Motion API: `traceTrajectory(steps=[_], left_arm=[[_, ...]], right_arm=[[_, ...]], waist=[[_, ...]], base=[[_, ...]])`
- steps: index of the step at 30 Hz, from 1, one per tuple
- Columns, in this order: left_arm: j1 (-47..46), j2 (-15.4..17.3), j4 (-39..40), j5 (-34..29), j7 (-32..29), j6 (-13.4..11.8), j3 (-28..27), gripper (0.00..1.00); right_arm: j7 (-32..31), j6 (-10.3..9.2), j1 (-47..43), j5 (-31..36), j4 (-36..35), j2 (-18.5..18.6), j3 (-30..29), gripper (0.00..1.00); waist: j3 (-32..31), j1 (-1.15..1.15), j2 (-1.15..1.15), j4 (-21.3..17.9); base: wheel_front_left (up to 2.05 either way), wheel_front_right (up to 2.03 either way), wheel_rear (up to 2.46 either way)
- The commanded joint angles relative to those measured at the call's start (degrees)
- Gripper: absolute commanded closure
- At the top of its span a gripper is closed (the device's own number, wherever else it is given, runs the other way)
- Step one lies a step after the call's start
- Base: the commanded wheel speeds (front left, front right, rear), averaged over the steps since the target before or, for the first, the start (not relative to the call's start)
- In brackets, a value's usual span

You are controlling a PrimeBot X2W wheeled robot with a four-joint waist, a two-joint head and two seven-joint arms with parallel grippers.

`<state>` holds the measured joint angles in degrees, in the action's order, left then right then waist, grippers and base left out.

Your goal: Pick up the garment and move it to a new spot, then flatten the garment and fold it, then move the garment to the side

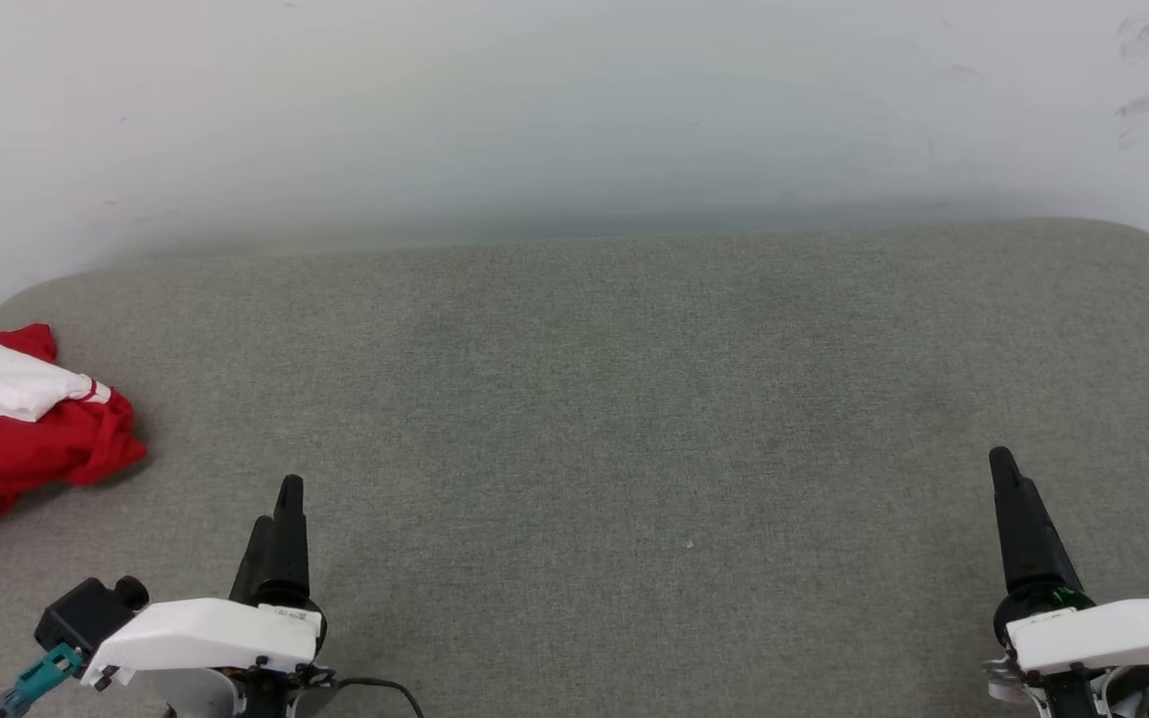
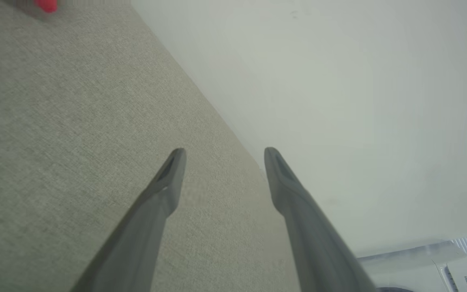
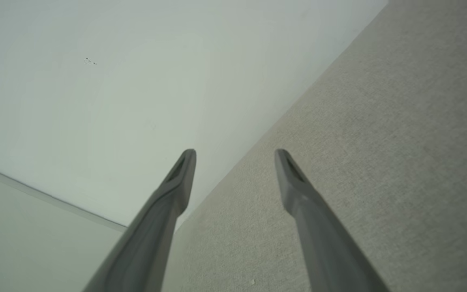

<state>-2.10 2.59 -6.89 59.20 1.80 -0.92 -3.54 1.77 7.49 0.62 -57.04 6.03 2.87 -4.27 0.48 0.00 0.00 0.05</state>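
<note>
1. One crumpled red-and-white garment [image 1: 6, 439] lies at the left edge of the grey cushioned surface [image 1: 574, 399].
2. Left gripper [image 2: 223, 152] hovers near it, pointing forward, fingers spread, empty.
3. Right gripper [image 3: 235, 152] is well apart, likewise spread, empty.

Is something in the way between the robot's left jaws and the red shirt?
Nothing visible. Only bare grey cushion lies between the open left jaws and the crumpled red shirt, which sits apart, further left.
</note>
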Motion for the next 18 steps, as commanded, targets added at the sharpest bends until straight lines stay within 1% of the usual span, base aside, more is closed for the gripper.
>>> traceTrajectory(steps=[1,11,18], left_arm=[[-0.14,0.23,1.24,-3.07,0.76,-0.50,0.49,0.00],[0.77,0.25,2.09,-11.45,2.58,-2.26,2.07,0.00],[1.18,0.29,2.67,-17.85,3.83,-2.77,3.11,0.00]], right_arm=[[0.75,0.00,0.33,3.19,-1.59,0.06,0.50,0.00],[2.55,0.00,-0.92,12.67,-2.48,0.05,1.89,0.00],[3.86,0.00,-1.66,18.34,-2.88,0.05,2.43,0.00]], waist=[[-0.02,0.00,0.00,0.03],[-0.14,0.00,0.00,0.13],[-0.20,0.00,0.00,0.26]], base=[[0.00,0.00,0.00],[0.00,0.00,0.00],[0.00,0.00,0.00]])
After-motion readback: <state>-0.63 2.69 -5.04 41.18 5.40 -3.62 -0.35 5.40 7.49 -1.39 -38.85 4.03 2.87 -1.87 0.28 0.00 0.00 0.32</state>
